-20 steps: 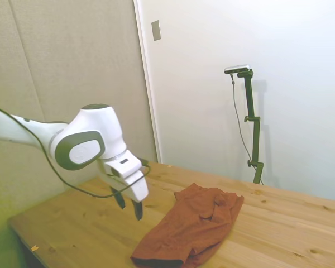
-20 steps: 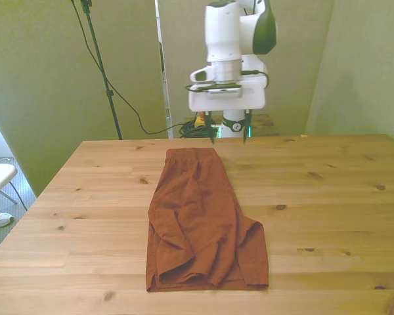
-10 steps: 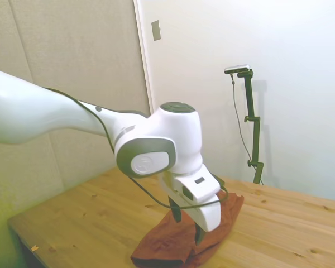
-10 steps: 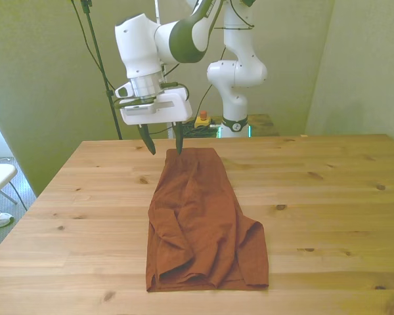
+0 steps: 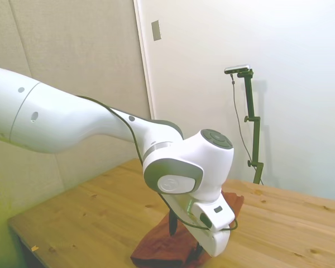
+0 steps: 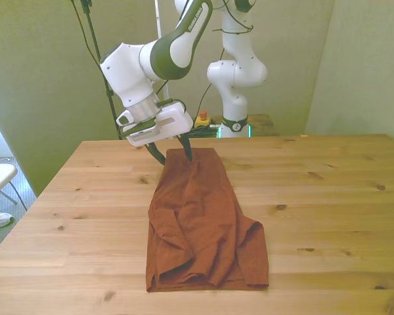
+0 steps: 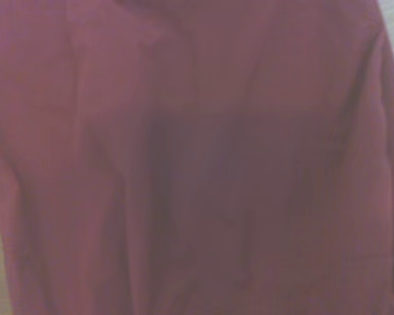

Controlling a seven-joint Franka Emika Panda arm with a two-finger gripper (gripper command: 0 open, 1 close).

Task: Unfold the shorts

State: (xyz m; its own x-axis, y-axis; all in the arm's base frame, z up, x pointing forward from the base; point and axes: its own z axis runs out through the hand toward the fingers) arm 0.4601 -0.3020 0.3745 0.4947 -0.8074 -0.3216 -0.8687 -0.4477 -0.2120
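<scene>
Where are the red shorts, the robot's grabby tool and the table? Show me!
shorts (image 6: pixel 203 223), front view, middle of the folded cloth.
tool (image 6: pixel 175 156), front view, between its dark fingertips, at the shorts' far edge.
table (image 6: pixel 335 197), front view, bare wooden top.

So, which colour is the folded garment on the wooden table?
The folded fabric shorts are plain rust-red, clearest in the front view.

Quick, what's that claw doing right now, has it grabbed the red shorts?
Claw: open, holding nothing, fingers straddling the far corner of the shorts.
</scene>
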